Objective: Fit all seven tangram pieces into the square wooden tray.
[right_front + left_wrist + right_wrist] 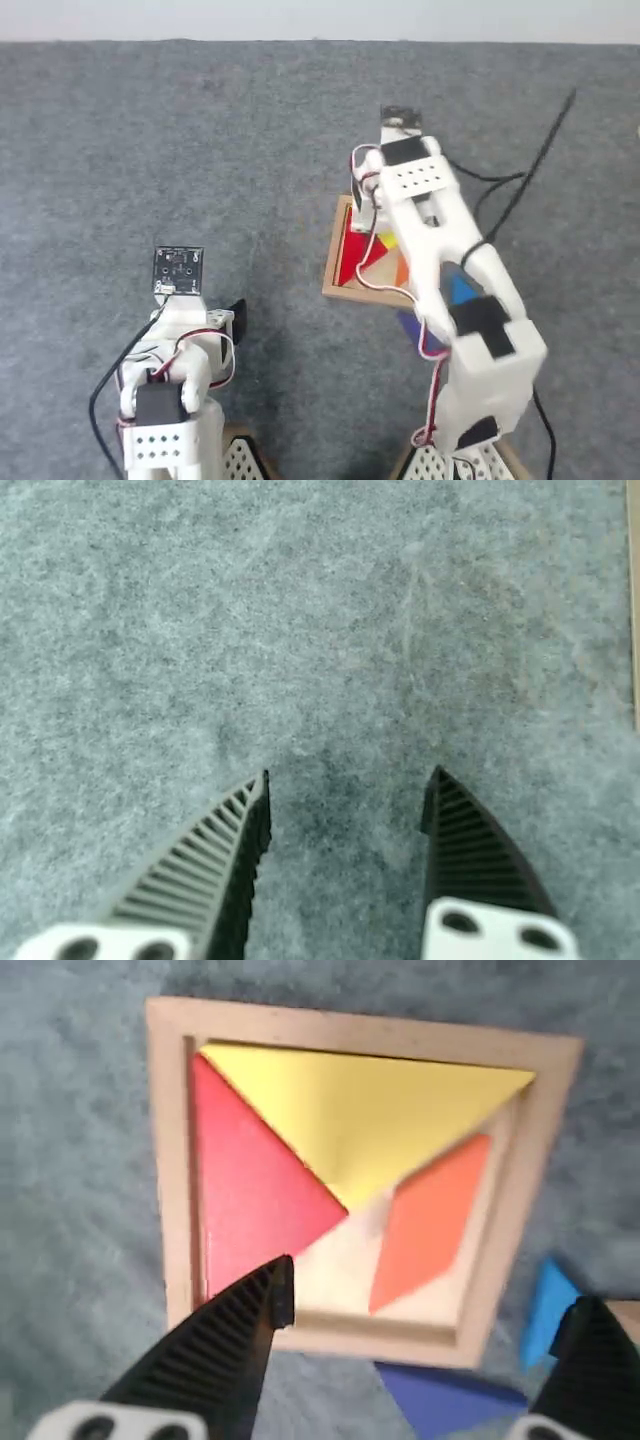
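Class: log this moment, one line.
in tray: yellow triangle, red triangle, orange piece | outside: blue piece, navy piece | right pincer: open above tray | left pincer: open

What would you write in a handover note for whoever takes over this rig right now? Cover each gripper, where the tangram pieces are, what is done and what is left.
Left gripper: open, empty, over the grey mat.
Right gripper: open, empty, above the wooden tray.
Done: yellow triangle, red triangle and orange parallelogram lie in the tray.
Left: four of seven pieces to fit. Two of them, the light blue piece and the dark blue piece, lie on the mat just outside the tray's rim.
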Motion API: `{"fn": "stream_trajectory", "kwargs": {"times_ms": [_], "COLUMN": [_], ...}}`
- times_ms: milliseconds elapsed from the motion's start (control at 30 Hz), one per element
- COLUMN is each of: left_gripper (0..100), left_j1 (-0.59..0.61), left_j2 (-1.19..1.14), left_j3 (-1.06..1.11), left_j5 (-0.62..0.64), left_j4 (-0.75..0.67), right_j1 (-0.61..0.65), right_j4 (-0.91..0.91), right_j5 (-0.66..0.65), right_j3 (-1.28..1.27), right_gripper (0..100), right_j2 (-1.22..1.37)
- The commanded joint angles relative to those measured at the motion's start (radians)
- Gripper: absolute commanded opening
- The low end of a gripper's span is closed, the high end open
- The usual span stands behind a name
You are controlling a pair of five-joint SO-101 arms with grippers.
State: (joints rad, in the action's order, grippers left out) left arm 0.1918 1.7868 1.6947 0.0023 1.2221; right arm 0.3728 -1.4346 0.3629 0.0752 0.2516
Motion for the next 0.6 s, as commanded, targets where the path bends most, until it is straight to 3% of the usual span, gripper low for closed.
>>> {"fn": "stream_trajectory", "kwargs": {"times_ms": [0,300,567], "left_gripper": [24,24,24], "left_j1": [0.003,0.003,0.003], "left_j2": [0.011,0.011,0.011], "left_j3": [-0.012,-0.012,-0.012], "left_j5": [0.011,0.011,0.011], "left_j4": [-0.021,-0.021,-0.021], "right_j1": [-0.065,-0.344,-0.516], "right_j4": [-0.033,0.203,0.314], "right_j5": [-0.114,-0.47,-0.523], "right_j3": [-0.012,-0.548,-0.695], "right_gripper": [40.1,40.1,40.1], "right_j2": [-0.208,-0.39,-0.412]}}
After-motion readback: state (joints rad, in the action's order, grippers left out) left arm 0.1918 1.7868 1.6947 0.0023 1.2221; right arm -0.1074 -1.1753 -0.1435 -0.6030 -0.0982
